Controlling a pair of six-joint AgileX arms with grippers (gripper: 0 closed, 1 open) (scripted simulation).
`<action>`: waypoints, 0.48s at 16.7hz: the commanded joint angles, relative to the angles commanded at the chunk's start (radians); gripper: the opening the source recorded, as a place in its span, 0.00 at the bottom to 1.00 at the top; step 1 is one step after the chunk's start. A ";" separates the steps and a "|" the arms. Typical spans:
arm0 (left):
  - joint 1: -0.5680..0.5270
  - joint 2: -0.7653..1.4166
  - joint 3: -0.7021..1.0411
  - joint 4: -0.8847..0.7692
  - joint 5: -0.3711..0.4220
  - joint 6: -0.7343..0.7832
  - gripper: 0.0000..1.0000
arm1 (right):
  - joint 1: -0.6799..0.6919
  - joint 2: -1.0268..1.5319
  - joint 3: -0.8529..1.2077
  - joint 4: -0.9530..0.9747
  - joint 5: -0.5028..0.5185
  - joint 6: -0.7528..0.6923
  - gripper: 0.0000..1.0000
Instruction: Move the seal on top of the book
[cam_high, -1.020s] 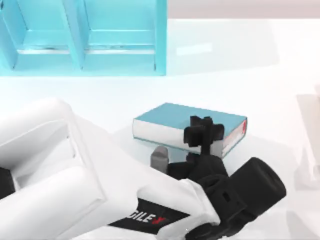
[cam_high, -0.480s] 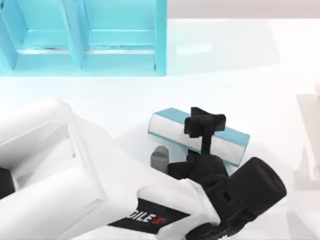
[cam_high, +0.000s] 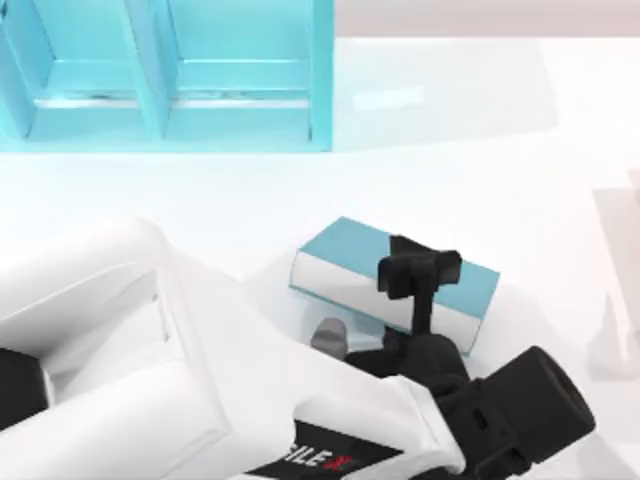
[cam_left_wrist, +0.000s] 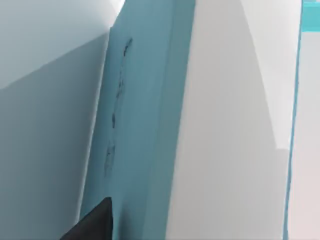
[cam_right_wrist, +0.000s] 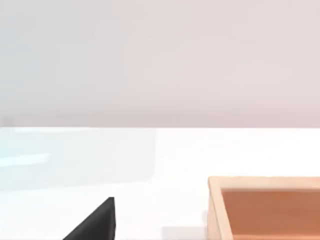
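From above, the left arm reaches in from the near left, its black left gripper (cam_high: 420, 275) over the near long side of the book (cam_high: 345, 250). The teal book lies on the white table (cam_high: 520, 180) near the middle, turned at a slant, white page edges facing the near side. Whether the claw is spread or pressed together cannot be told. A small grey block (cam_high: 328, 337) sits just beside the book's near edge, against the arm. A light blue shelf unit (cam_high: 165, 75) stands at the far left. The left wrist view shows the book's teal cover (cam_left_wrist: 140, 120) up close. The right wrist view shows a tan open box (cam_right_wrist: 265, 207) on the table.
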 joint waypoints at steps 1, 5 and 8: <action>-0.020 0.006 0.013 -0.063 -0.007 -0.063 1.00 | 0.000 0.000 0.000 0.000 0.000 0.000 1.00; -0.114 0.032 0.075 -0.396 -0.032 -0.375 1.00 | 0.000 0.000 0.000 0.000 0.000 0.000 1.00; -0.190 0.047 0.122 -0.693 -0.048 -0.631 1.00 | 0.000 0.000 0.000 0.000 0.000 0.000 1.00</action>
